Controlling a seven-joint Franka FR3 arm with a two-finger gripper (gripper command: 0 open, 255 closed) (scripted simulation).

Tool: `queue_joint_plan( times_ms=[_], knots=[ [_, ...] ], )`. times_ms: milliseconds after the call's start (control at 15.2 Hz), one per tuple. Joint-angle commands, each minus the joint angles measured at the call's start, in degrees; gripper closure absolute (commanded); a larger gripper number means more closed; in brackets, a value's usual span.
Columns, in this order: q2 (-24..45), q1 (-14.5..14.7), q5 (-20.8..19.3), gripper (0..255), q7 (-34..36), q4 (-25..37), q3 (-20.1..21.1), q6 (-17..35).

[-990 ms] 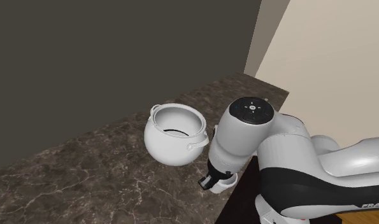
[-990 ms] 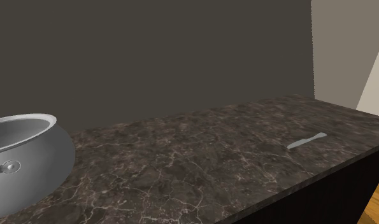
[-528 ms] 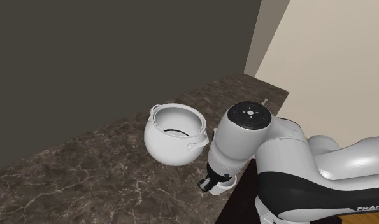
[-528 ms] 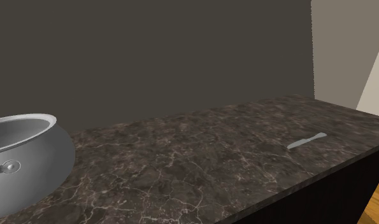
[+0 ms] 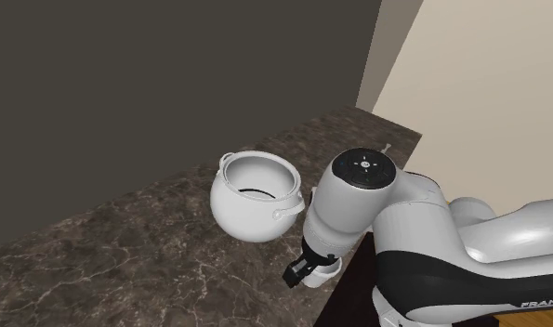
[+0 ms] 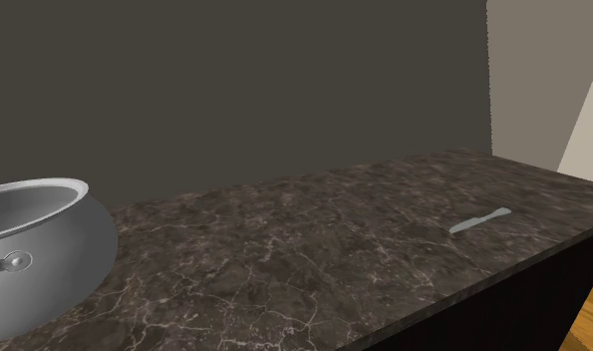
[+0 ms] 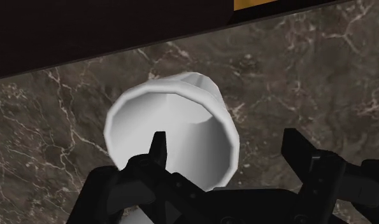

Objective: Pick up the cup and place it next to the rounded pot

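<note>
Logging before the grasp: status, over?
Gripper open, straddling cup wall, one finger inside. Cup near counter edge, not held. Rounded pot apart.

I see the white rounded pot (image 5: pixel 251 200) upright on the dark marbled counter (image 5: pixel 125 251), mouth open, with a loop handle on each side of the rim. The arm (image 5: pixel 358 200) is at the pot's lower right in this view, its white link hanging just beside the pot. The black gripper (image 5: pixel 297 274) is low under that link, near the pot's base but apart from it. The white cup (image 5: pixel 329 269) peeks out against the gripper on the side away from the pot, at the counter edge. There's a dark grey wall (image 5: pixel 172 74) behind the pot.
</note>
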Motion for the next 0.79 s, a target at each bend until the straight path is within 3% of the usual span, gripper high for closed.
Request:
queue_joint_plan(
  times_ms=[0, 198, 726],
  knots=[
    [-0.9, 0.3, -0.4, 0, 0.0, 1.4, -1.0, -2.3],
    [-2.8, 0.9, -1.6, 0, 0.0, 5.6, -3.5, -8.3],
    [-2.8, 0.9, -1.6, 0, 0.0, 5.6, -3.5, -8.3]
  ],
)
